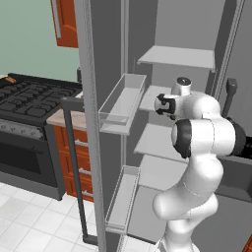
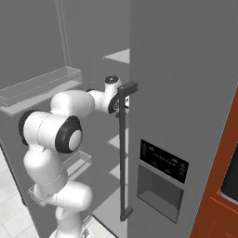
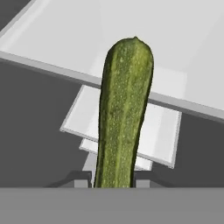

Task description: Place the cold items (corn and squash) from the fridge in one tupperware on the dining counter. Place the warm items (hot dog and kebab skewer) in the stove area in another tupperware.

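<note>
here one squash (image 3: 124, 118) (upright) between two fingers (image 3: 81, 181)

- Green oblong squash (image 3: 124, 113): matt skin, finely speckled, slightly pebbled look.
- Tall grey steel fridge (image 2: 186, 83): brushed-metal look on the door, faint vertical grain, low sheen.
- White fridge shelves (image 1: 177, 56): smooth, flat, plastic-like, matt.
- Clear door bins (image 1: 123, 103): transparent, glassy plastic.
- Black range (image 1: 29, 106): dark metal grates, matt.
- Red-brown cabinets (image 1: 66, 22): wood look, satin.
- White floor tiles (image 1: 29, 221): smooth, lightly glossy.

home kitchen, open fridge (image 1: 113, 59), black stove (image 1: 29, 106), red-brown cabinets (image 1: 74, 152)
</note>
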{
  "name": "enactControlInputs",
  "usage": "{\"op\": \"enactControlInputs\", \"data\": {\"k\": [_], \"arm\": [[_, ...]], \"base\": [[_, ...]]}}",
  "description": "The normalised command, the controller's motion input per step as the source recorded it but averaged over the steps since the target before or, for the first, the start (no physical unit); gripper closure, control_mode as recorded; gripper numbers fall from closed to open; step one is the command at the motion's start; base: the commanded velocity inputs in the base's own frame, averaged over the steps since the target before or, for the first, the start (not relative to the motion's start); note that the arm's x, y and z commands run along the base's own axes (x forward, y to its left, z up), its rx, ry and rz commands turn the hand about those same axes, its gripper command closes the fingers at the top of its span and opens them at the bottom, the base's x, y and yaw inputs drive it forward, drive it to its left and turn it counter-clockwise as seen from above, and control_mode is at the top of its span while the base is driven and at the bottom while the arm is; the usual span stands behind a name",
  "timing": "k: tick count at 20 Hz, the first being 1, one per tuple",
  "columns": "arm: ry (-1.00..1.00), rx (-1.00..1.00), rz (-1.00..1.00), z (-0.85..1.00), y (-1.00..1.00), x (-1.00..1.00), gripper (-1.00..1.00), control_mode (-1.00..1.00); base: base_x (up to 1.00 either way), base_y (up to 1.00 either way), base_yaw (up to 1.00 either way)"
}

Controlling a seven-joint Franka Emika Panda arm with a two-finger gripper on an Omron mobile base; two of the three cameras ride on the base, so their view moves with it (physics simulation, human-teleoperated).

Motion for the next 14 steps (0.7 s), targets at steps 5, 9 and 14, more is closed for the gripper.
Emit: {"op": "enactControlInputs", "data": {"k": [5, 9, 14], "arm": [[0.0, -0.01, 0.09, 0.27, 0.39, -1.0, 1.0, -1.0], [0.0, -0.03, 0.04, 0.21, 0.55, -1.0, 1.0, -1.0], [0.0, 0.0, 0.06, 0.19, 0.22, -1.0, 1.0, -1.0]], "base": [[0.0, 0.0, 0.0], [0.0, 0.0, 0.0], [0.0, 0.0, 0.0]]}}
